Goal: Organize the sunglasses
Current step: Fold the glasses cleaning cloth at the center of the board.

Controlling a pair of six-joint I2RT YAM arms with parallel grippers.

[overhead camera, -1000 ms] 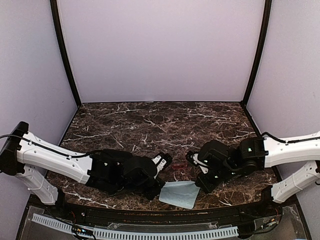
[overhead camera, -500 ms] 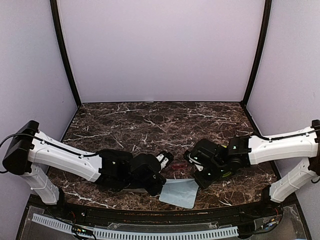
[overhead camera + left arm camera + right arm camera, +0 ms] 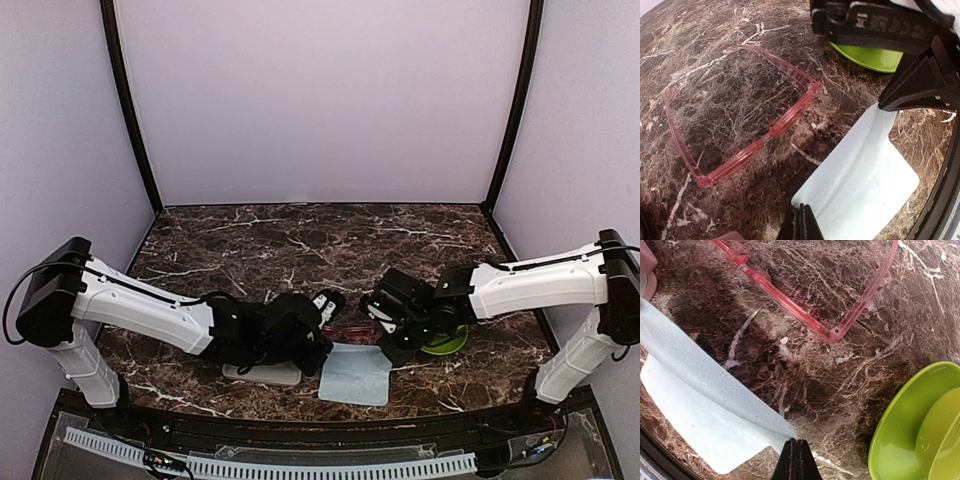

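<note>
The left gripper [image 3: 800,222] is pinching its fingers tight on one far corner of the light blue cloth [image 3: 865,185]. The right gripper [image 3: 796,460] looks to be doing the same at the other corner, so that edge is curling up off the marble table [image 3: 300,240]. The red-pink sunglasses [image 3: 757,142] are lying just beyond the cloth, between the two grippers, with their arms unfolded and pointing away from it. A green bowl [image 3: 910,440] is sitting near them on the right side. I'm not seeing the black pair anywhere. To me they're arranging the cloth as a spot for the glasses. Next, one gripper would need to let go, open up and close on the thin frame without dragging the cloth.
</note>
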